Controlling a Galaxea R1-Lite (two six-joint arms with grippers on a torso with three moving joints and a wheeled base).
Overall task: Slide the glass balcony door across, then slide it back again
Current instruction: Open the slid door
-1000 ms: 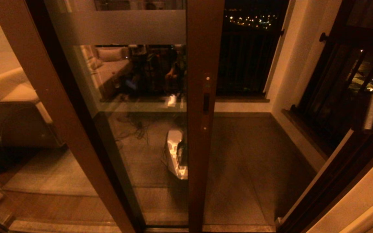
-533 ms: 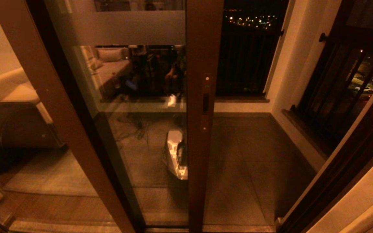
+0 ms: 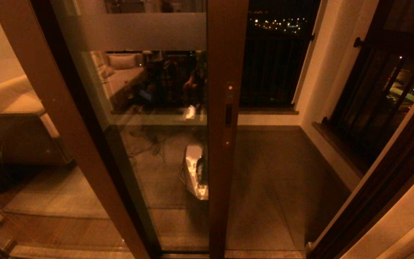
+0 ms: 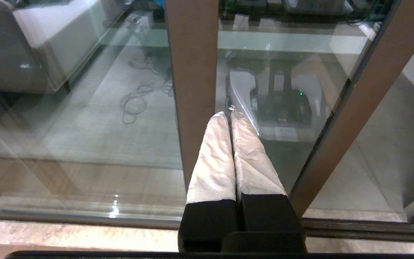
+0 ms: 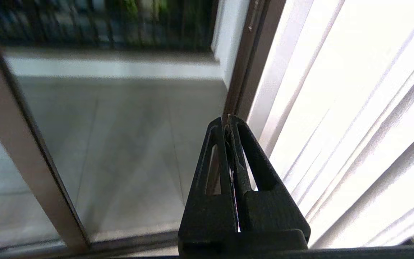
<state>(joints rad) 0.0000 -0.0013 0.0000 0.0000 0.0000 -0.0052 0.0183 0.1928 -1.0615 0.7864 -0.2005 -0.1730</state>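
Night balcony beyond, the glass balcony door (image 3: 138, 118) stands half across at my twelve o'clock, heavy and slick, so I'd hook its recessed handle (image 3: 229, 115); left gripper (image 4: 230, 115) and right gripper (image 5: 227, 120) both clenched empty.

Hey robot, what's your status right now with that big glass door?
Left gripper jaws shut, empty, held before the glass balcony door. Right gripper jaws shut, empty, by the right-hand frame. Door partway across, opening to its right. Nothing blocking the track.

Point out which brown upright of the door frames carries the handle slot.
The vertical upright in the middle; the slanted upright to its left is plain.
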